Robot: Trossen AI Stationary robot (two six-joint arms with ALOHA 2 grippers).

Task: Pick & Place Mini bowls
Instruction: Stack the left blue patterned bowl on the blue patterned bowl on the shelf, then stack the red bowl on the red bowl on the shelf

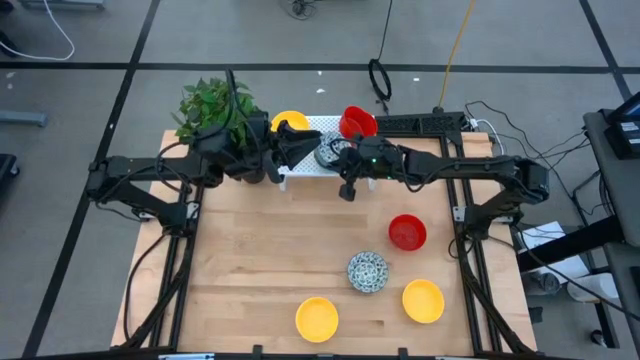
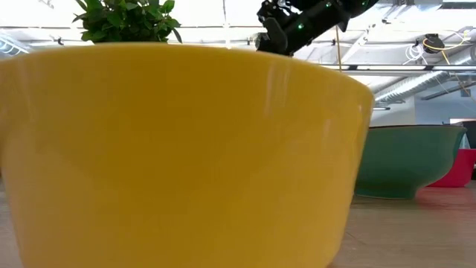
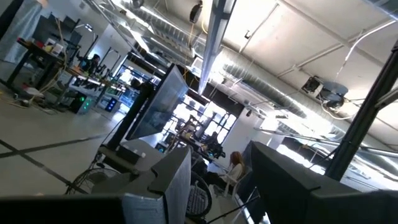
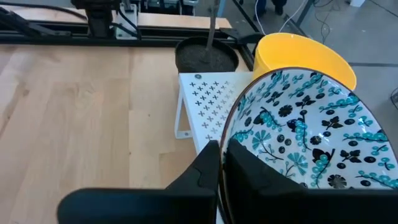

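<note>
A blue-and-white patterned mini bowl stands tipped on edge over the white perforated rack at the table's far middle, with my right gripper shut on it. Behind it is a yellow bowl, and a red bowl is at the rack's far right. My left gripper hovers open beside the yellow bowl, pointing up into the room with nothing between its fingers. On the table's near right lie a red bowl, a patterned bowl and two yellow bowls. My right gripper pinches the patterned bowl's rim, one finger inside the bowl and one outside. The fingers come from the table's right side, slanting slightly down. The bowl is tilted, its hollow facing the wrist camera; whether its lower edge rests on the rack cannot be seen.
A dark plant pot with a leafy plant stands left of the rack, close to my left gripper. In the low view a yellow bowl fills the foreground. Bare wood lies in the table's middle and left.
</note>
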